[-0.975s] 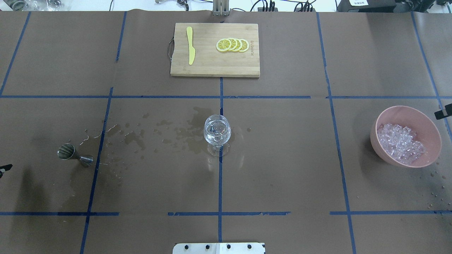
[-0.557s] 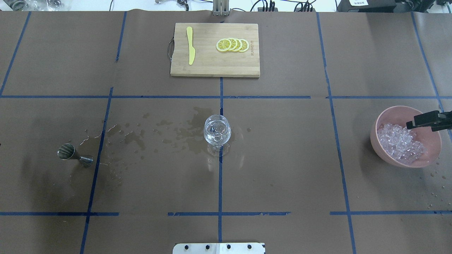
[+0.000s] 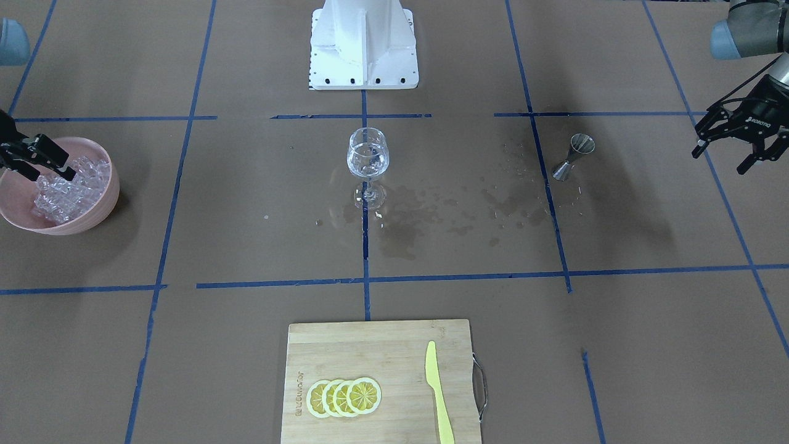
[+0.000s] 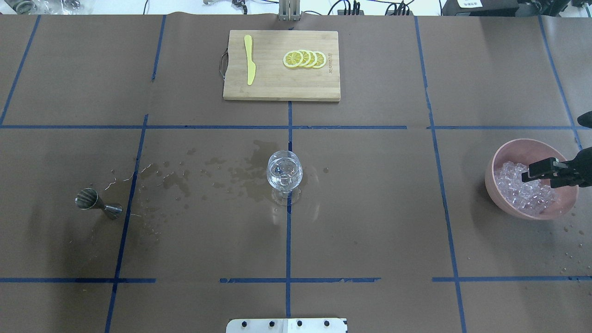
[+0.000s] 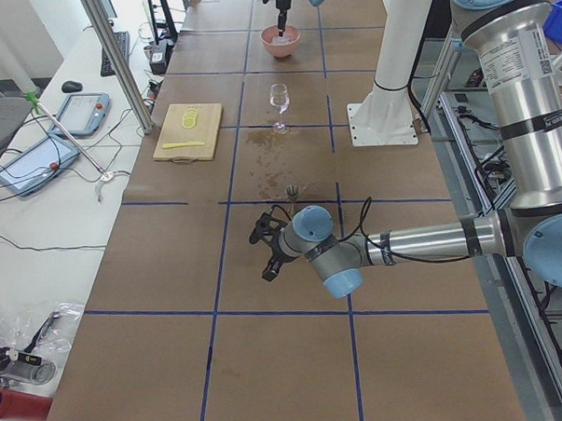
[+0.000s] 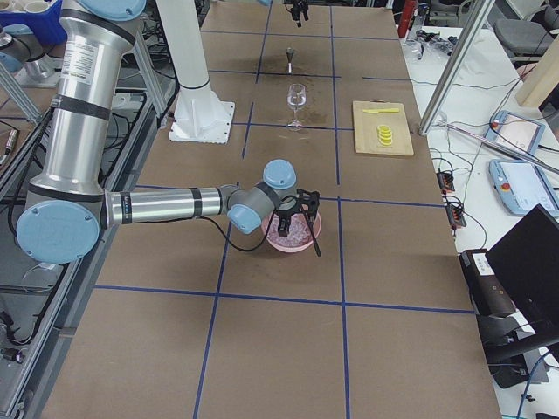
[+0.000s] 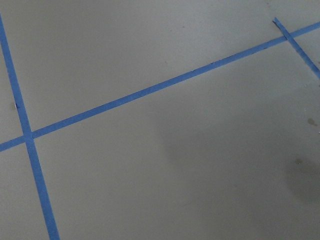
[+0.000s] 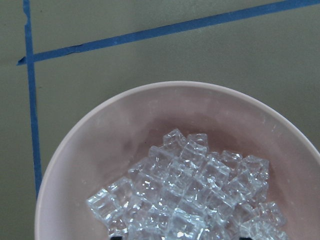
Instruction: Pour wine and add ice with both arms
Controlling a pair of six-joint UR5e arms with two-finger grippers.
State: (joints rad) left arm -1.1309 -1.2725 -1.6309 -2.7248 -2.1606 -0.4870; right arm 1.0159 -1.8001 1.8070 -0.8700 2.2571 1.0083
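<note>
You had right gripper (image 3: pixel 58 163) spread, empty, over ice (image 8: pixel 185 195) in bowl (image 8: pixel 112 145) | left gripper (image 3: pixel 719 161) spread, empty, left of jigger (image 3: pixel 573 157)

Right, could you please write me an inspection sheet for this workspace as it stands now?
Surface: brown paper table with blue tape grid; wet stains beside the wine glass.
Job's things: wine glass upright at centre; ice heaped in the pink bowl; metal jigger standing upright.
Clutter: cutting board with lemon slices and a yellow knife.
Grippers: right gripper open, low over the ice; left gripper open, empty, above bare table.
Cables: black cables along the far edge.
Surroundings: white column; tablets on a side bench.
</note>
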